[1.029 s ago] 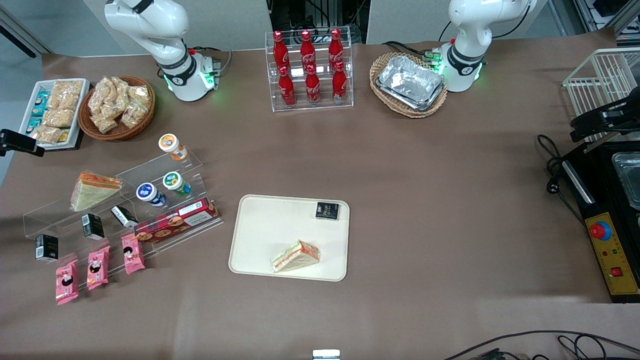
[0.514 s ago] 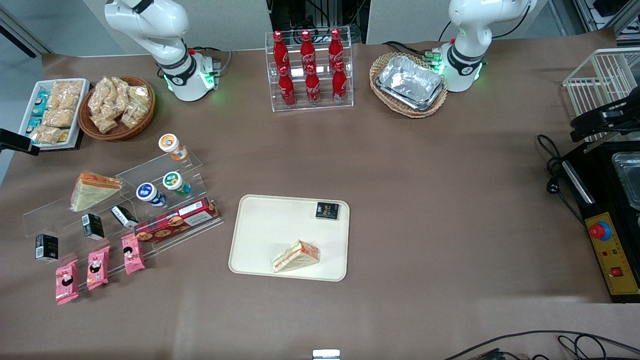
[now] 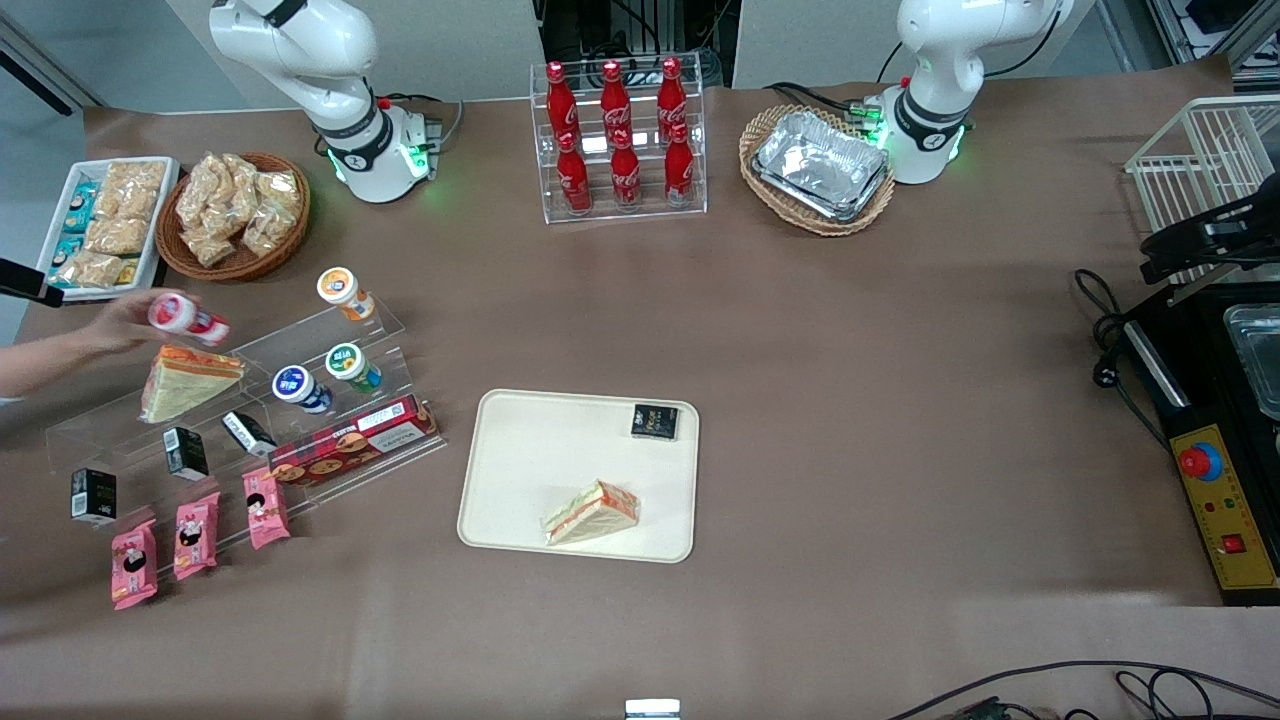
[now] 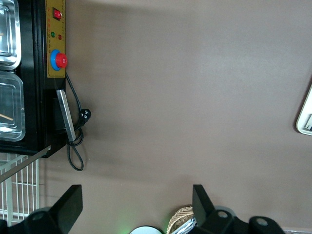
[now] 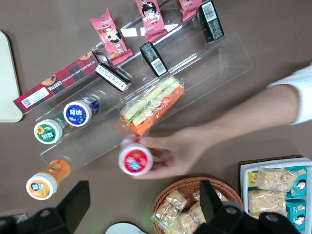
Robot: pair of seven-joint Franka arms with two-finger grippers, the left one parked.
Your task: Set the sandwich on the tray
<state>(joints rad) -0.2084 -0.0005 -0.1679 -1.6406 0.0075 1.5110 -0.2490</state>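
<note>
Already sandwich (image 3: 592, 512) on tray (image 3: 520, 470), tool (image 5: 141, 214) open above rack (image 5: 204, 68)

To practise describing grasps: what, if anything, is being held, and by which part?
The gripper, above the clear acrylic shelf, holds nothing; a person's hand grips a small red-lidded pot by its side.

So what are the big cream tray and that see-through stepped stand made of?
The tray looks like matte moulded plastic: uniform cream, rounded corners, low rim. The stepped stand seems clear acrylic, with glossy edges and the table showing through; glass can't be ruled out. The gripper hangs above the stand, fingers apart.
</note>
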